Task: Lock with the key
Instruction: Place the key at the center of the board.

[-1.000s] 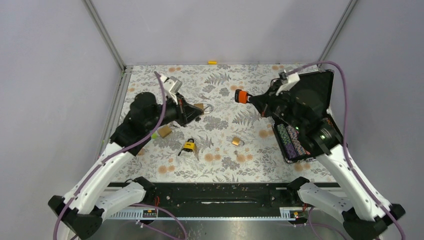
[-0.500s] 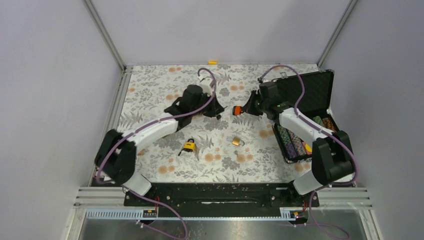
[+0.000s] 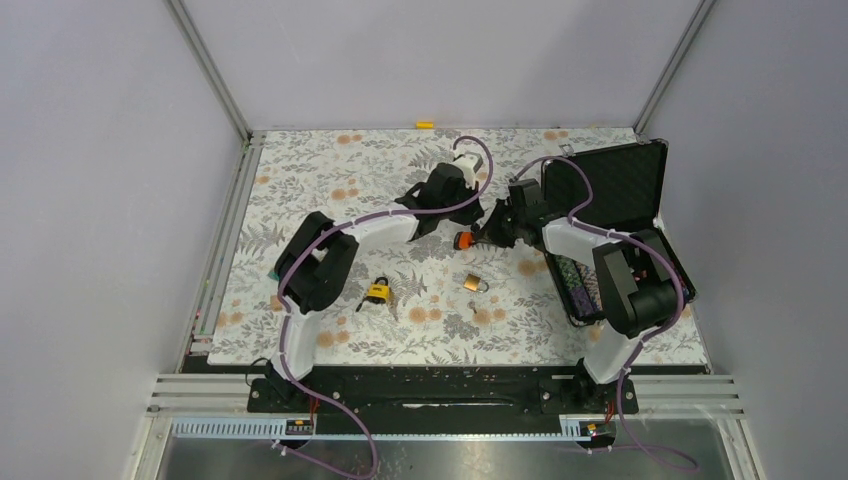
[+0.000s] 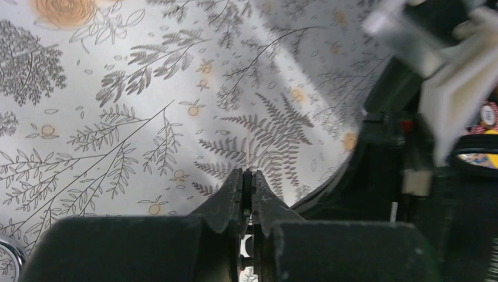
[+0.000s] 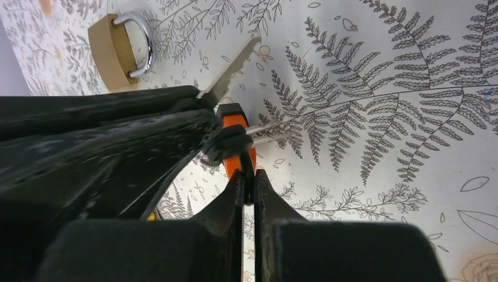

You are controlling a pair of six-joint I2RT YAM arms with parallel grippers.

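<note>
Two grippers to go through. What have the fingers of the right gripper (image 5: 248, 176) got?

They are pinched tight on an orange-and-black padlock. The toothed blade of a silver key runs up and right from the left gripper's fingertips, its tip free above the cloth. A slim metal strip juts out to the right of the padlock; what that is I cannot tell.

And the other locks?

A brass padlock with a steel shackle (image 5: 114, 44) lies flat beyond the blade tip, up and left of the fingers, apart from the key. From above, a small brass padlock (image 3: 474, 284) sits on the near side of those fingers. Whether it is the same one I cannot tell. A yellow-bodied padlock (image 3: 377, 292) lies farther off, toward the left arm's side.

The left gripper (image 4: 246, 176)?

Its fingers are pressed together with only a hairline gap, and the key is gripped between them. They hang over the grey-and-orange floral tablecloth (image 4: 117, 88). The right arm's black and white parts crowd in close on their right.

Farther out?

Past the right arm stands an open black hard case (image 3: 620, 185), with rows of striped poker chips (image 3: 578, 282) in its lower half.
</note>
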